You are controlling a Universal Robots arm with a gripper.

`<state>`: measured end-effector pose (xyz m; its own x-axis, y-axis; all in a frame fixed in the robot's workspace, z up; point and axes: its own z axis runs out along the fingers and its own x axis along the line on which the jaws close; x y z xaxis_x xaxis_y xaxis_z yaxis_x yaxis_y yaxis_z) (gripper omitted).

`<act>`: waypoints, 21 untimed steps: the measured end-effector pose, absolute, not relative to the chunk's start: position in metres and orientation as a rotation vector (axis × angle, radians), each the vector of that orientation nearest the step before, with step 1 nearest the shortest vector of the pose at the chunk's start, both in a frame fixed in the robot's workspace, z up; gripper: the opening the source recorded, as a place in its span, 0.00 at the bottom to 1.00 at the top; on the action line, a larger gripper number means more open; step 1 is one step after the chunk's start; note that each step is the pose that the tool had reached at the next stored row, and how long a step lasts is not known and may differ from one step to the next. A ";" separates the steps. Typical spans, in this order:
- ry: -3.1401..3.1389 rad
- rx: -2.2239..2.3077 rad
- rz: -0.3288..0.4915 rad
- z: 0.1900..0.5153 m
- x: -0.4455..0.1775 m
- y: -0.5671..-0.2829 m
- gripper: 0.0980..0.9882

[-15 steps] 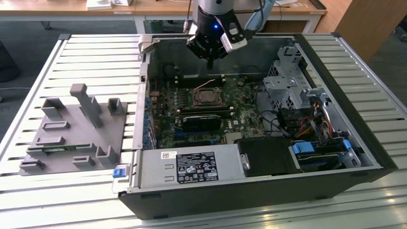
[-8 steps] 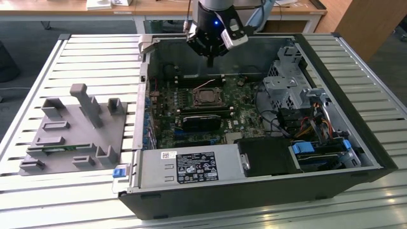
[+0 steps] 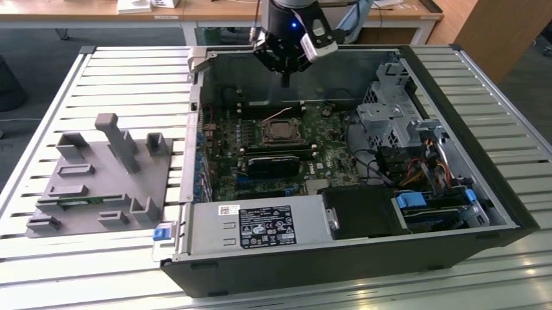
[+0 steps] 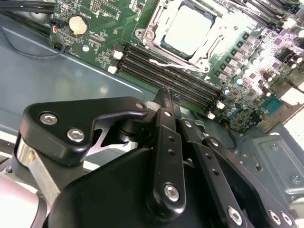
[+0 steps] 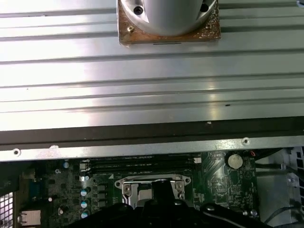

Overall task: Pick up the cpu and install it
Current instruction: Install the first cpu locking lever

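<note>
the cpu (image 4: 188,30), a flat square with a dull silver-grey top, sits in the metal-framed socket (image 4: 153,39) on the green motherboard (image 3: 226,169) inside the open black computer case (image 3: 345,258). the gripper (image 3: 286,82) hangs above the board near the case's back wall, its matte black fingers (image 4: 166,137) drawn together on nothing (bolted links, rounded knuckles).

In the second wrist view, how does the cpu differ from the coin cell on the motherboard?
The cpu is square, the coin cell round. The cpu is clearly larger than the coin cell. The cpu lies inside a metal socket frame, the coin cell near the motherboard edge. Both are flat and shiny.
</note>
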<state>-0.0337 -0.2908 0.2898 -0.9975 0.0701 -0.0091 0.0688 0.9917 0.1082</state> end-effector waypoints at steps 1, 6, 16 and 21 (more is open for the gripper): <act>3.122 0.109 0.169 0.289 -0.034 -0.291 0.03; 3.123 0.109 0.168 0.286 -0.034 -0.291 0.03; 3.122 0.109 0.168 0.279 -0.034 -0.291 0.03; 3.121 0.109 0.166 0.279 -0.034 -0.291 0.03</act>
<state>-0.0337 -0.2908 0.2787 -0.9975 0.0701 -0.0101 0.0687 0.9919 0.1065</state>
